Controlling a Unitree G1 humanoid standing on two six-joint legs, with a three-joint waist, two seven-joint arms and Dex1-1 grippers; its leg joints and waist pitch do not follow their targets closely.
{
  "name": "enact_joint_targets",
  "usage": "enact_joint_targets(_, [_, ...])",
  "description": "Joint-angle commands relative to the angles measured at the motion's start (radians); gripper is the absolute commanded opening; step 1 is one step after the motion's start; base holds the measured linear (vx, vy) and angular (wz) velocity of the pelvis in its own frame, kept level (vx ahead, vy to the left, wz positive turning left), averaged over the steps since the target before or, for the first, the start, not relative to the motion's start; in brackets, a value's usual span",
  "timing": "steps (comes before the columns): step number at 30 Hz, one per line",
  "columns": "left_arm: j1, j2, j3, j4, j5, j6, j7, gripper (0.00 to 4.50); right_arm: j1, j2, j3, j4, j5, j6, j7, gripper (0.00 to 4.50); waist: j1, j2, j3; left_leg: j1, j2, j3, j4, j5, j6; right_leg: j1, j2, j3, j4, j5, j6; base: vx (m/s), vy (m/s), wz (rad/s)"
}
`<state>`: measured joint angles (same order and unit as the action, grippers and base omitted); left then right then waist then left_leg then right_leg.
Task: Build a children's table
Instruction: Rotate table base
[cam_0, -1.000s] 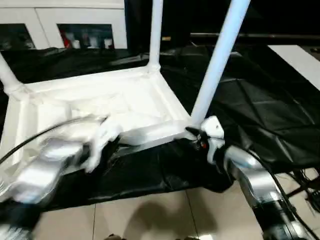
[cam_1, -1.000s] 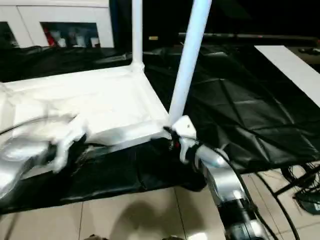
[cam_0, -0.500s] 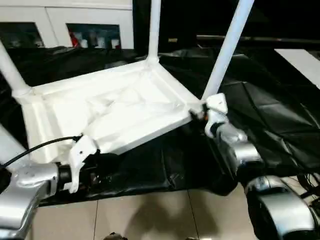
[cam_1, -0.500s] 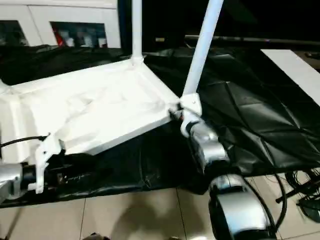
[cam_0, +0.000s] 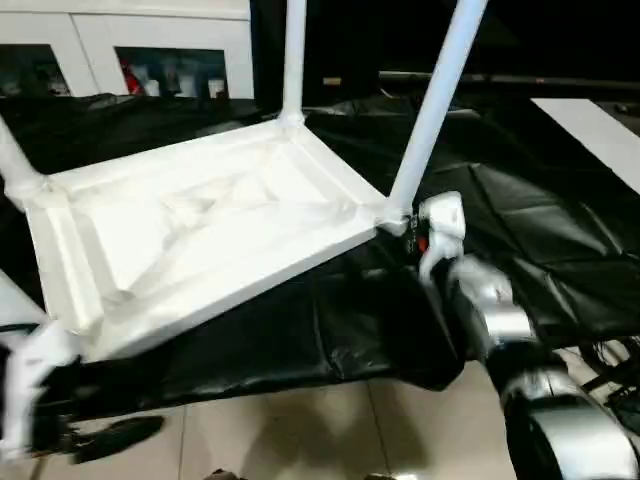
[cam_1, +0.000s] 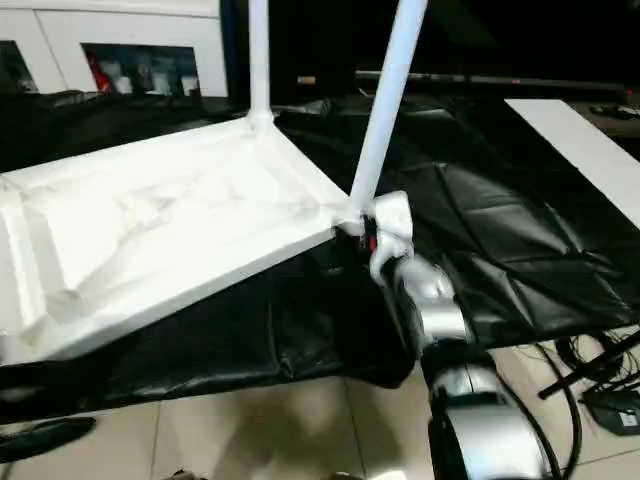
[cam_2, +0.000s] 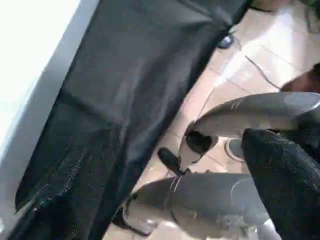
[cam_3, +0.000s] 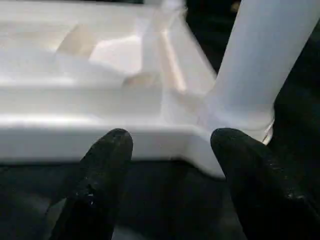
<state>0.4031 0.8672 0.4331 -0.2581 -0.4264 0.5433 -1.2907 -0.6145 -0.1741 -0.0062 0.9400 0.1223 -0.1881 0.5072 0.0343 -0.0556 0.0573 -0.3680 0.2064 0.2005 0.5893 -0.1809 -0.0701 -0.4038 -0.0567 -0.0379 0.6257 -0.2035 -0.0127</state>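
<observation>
Two black fingers of the right gripper (cam_3: 167, 165) stand apart at the upturned tabletop's (cam_0: 200, 230) corner, holding nothing; the left gripper's state I cannot tell.

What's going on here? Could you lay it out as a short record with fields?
Work: tabletop lying underside up on a black cloth
Legs: one upright at the near right corner, one at the far right corner, one at the far left corner
Right tool: open, fingers either side of the near right corner, not gripping
Left tool: low at the lower left, over the tiled floor
Background: white cabinet
</observation>
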Motion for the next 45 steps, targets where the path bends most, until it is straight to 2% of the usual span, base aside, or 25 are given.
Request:
enact_joint_targets(1, [0.03,0.041,0.064,0.025,-0.021,0.017,-0.04,4.49,0.018,-0.028,-0.001,-0.053,0.007,-0.012,0.03,2.98,0.001,0.027,-0.044,0.023,0.027,-0.017,-0.077,-0.348,-0.01,0.021,-0.058,0.047,-0.084,-0.292,-0.176,0.0,0.0,0.0])
enact_joint_targets(2, [0.069,0.088,0.131,0.067,-0.028,0.032,-0.081,4.49,0.049,-0.032,-0.007,-0.083,0.011,-0.013,0.049,2.98,-0.002,0.027,-0.042,0.024,0.028,-0.018,-0.08,-0.363,-0.012,0.02,-0.056,0.046,-0.087,-0.309,-0.17,0.0,0.0,0.0])
enact_joint_targets(3, [0.086,0.111,0.16,0.092,-0.023,0.037,-0.1,4.49,0.059,-0.033,-0.008,-0.094,0.011,-0.012,0.057,2.98,0.0,0.028,-0.041,0.025,0.026,-0.018,-0.079,-0.369,-0.01,0.019,-0.058,0.048,-0.089,-0.328,-0.163,0.0,0.0,0.0])
enact_joint_targets(9, [0.132,0.175,0.258,0.184,0.0,0.036,-0.151,4.49,0.095,-0.032,0.001,-0.148,0.008,0.006,0.06,2.98,0.001,0.032,-0.039,0.033,0.03,-0.023,-0.084,-0.41,-0.019,0.014,-0.058,0.049,-0.092,-0.34,-0.178,0.0,0.0,0.0])
enact_joint_targets(12, [0.123,0.178,0.284,0.215,-0.013,0.038,-0.149,4.49,0.099,-0.031,0.0,-0.152,0.01,0.006,0.057,2.98,0.003,0.032,-0.039,0.033,0.03,-0.022,-0.084,-0.406,-0.019,0.015,-0.059,0.049,-0.09,-0.329,-0.185,0.0,0.0,0.0])
enact_joint_targets(13, [0.108,0.183,0.323,0.262,-0.03,0.017,-0.142,4.49,0.108,-0.03,-0.001,-0.169,0.01,0.014,0.06,2.98,0.004,0.025,-0.038,0.034,0.029,-0.02,-0.083,-0.405,-0.016,0.013,-0.057,0.048,-0.091,-0.329,-0.186,0.0,0.0,0.0])
enact_joint_targets(15, [0.076,0.186,0.361,0.317,-0.048,-0.01,-0.144,4.49,0.116,-0.028,0.0,-0.184,0.009,0.02,0.061,2.98,0.01,0.031,-0.04,0.034,0.028,-0.02,-0.084,-0.39,-0.014,0.015,-0.058,0.049,-0.09,-0.315,-0.184,0.0,0.0,0.0])
enact_joint_targets(16, [0.054,0.185,0.379,0.344,-0.056,-0.029,-0.139,4.49,0.119,-0.026,0.002,-0.187,0.007,0.019,0.061,2.98,0.014,0.028,-0.041,0.034,0.028,-0.019,-0.084,-0.383,-0.013,0.017,-0.057,0.047,-0.088,-0.306,-0.187,0.0,0.0,0.0])
enact_joint_targets(18, [0.046,0.185,0.384,0.351,-0.054,-0.039,-0.136,4.49,0.121,-0.025,0.003,-0.191,0.007,0.021,0.062,2.98,0.018,0.029,-0.042,0.033,0.031,-0.019,-0.085,-0.375,-0.016,0.02,-0.058,0.046,-0.084,-0.285,-0.192,0.0,0.0,0.0])
enact_joint_targets(19, [0.04,0.184,0.389,0.357,-0.054,-0.045,-0.133,4.49,0.123,-0.023,0.005,-0.194,0.006,0.023,0.064,2.98,0.019,0.023,-0.042,0.032,0.033,-0.018,-0.086,-0.376,-0.015,0.02,-0.058,0.045,-0.083,-0.285,-0.192,0.0,0.0,0.0])
enact_joint_targets(23, [-0.016,0.166,0.406,0.377,-0.073,-0.086,-0.115,4.49,0.129,-0.016,0.011,-0.198,0.003,0.04,0.065,2.98,0.029,0.023,-0.043,0.033,0.034,-0.017,-0.086,-0.365,-0.016,0.021,-0.059,0.045,-0.08,-0.28,-0.192,0.0,0.0,0.0])
enact_joint_targets(26, [-0.099,0.118,0.384,0.313,-0.143,-0.068,-0.088,4.49,0.126,-0.004,0.022,-0.179,-0.014,0.078,0.041,2.98,0.038,0.025,-0.043,0.041,0.035,-0.015,-0.086,-0.378,-0.034,0.017,-0.061,0.044,-0.079,-0.286,-0.201,0.0,0.0,0.0])
enact_joint_targets(27, [-0.124,0.101,0.366,0.291,-0.158,-0.065,-0.073,4.49,0.121,-0.001,0.027,-0.166,-0.027,0.088,0.023,2.98,0.039,0.022,-0.043,0.04,0.035,-0.015,-0.085,-0.377,-0.036,0.017,-0.061,0.044,-0.078,-0.284,-0.202,0.0,0.0,0.0])
enact_joint_targets(30, [-0.174,0.067,0.319,0.26,-0.174,-0.069,-0.042,4.49,0.111,0.008,0.038,-0.138,-0.052,0.105,-0.014,2.98,0.045,0.022,-0.045,0.039,0.032,-0.015,-0.085,-0.374,-0.05,0.019,-0.061,0.044,-0.077,-0.285,-0.19,0.0,0.0,0.0])
enact_joint_targets(33, [-0.248,0.018,0.219,0.264,-0.13,-0.141,-0.002,4.49,0.086,0.033,0.039,-0.101,-0.067,0.121,-0.058,2.98,0.049,0.023,-0.049,0.04,0.03,-0.016,-0.083,-0.371,-0.057,0.021,-0.064,0.047,-0.079,-0.293,-0.172,0.0,0.0,0.0])
enact_joint_targets(36, [-0.3,-0.022,0.162,0.237,-0.159,-0.12,0.002,4.49,0.062,0.052,0.042,-0.077,-0.07,0.124,-0.072,2.98,0.048,0.026,-0.052,0.039,0.03,-0.017,-0.082,-0.351,-0.065,0.023,-0.064,0.046,-0.074,-0.263,-0.176,0.0,0.0,0.0])
enact_joint_targets(37, [-0.355,-0.064,0.112,0.183,-0.205,-0.083,0.011,4.49,0.034,0.066,0.046,-0.044,-0.077,0.125,-0.085,2.98,0.047,0.026,-0.055,0.036,0.03,-0.018,-0.081,-0.346,-0.069,0.026,-0.064,0.045,-0.069,-0.249,-0.179,0.0,0.0,0.0])
enact_joint_targets(38, [-0.357,-0.065,0.11,0.181,-0.207,-0.081,0.012,4.49,0.033,0.066,0.046,-0.042,-0.077,0.125,-0.086,2.98,0.047,0.022,-0.056,0.036,0.031,-0.018,-0.082,-0.341,-0.071,0.027,-0.064,0.044,-0.068,-0.242,-0.181,0.0,0.0,0.0])
enact_joint_targets(39, [-0.375,-0.079,0.091,0.161,-0.223,-0.068,0.016,4.49,0.022,0.07,0.048,-0.03,-0.079,0.126,-0.09,2.98,0.051,0.024,-0.056,0.042,0.03,-0.014,-0.078,-0.335,-0.07,0.021,-0.062,0.045,-0.067,-0.216,-0.188,0.0,0.0,0.0])
enact_joint_targets(40, [-0.392,-0.09,0.068,0.141,-0.238,-0.055,0.019,4.49,0.011,0.072,0.049,-0.016,-0.082,0.126,-0.096,2.98,0.05,0.025,-0.056,0.038,0.029,-0.016,-0.079,-0.334,-0.072,0.025,-0.061,0.043,-0.066,-0.209,-0.191,0.0,0.0,0.0])
enact_joint_targets(41, [-0.416,-0.106,0.032,0.111,-0.259,-0.036,0.022,4.49,-0.005,0.075,0.049,0.004,-0.088,0.126,-0.106,2.98,0.05,0.02,-0.057,0.04,0.03,-0.013,-0.079,-0.335,-0.074,0.023,-0.059,0.043,-0.065,-0.206,-0.192,0.0,0.0,0.0])
enact_joint_targets(42, [-0.43,-0.116,0.007,0.101,-0.257,-0.035,0.023,4.49,-0.013,0.077,0.047,0.013,-0.087,0.127,-0.109,2.98,0.053,0.023,-0.057,0.043,0.028,-0.013,-0.077,-0.335,-0.075,0.021,-0.059,0.043,-0.064,-0.201,-0.191,0.0,0.0,0.0])
enact_joint_targets(43, [-0.438,-0.122,-0.007,0.096,-0.256,-0.034,0.023,4.49,-0.018,0.077,0.046,0.018,-0.087,0.128,-0.111,2.98,0.051,0.021,-0.057,0.039,0.028,-0.014,-0.078,-0.335,-0.075,0.025,-0.059,0.043,-0.064,-0.204,-0.186,0.0,0.0,0.0])
enact_joint_targets(44, [-0.458,-0.134,-0.046,0.085,-0.253,-0.04,0.022,4.49,-0.031,0.078,0.043,0.032,-0.087,0.129,-0.115,2.98,0.05,0.018,-0.058,0.036,0.027,-0.014,-0.076,-0.33,-0.076,0.028,-0.06,0.043,-0.063,-0.205,-0.183,0.0,0.0,0.0])
enact_joint_targets(45, [-0.478,-0.149,-0.083,0.073,-0.252,-0.039,0.02,4.49,-0.041,0.078,0.041,0.042,-0.089,0.128,-0.117,2.98,0.05,0.021,-0.059,0.038,0.027,-0.015,-0.076,-0.324,-0.08,0.027,-0.061,0.044,-0.065,-0.214,-0.174,0.0,0.0,0.0])
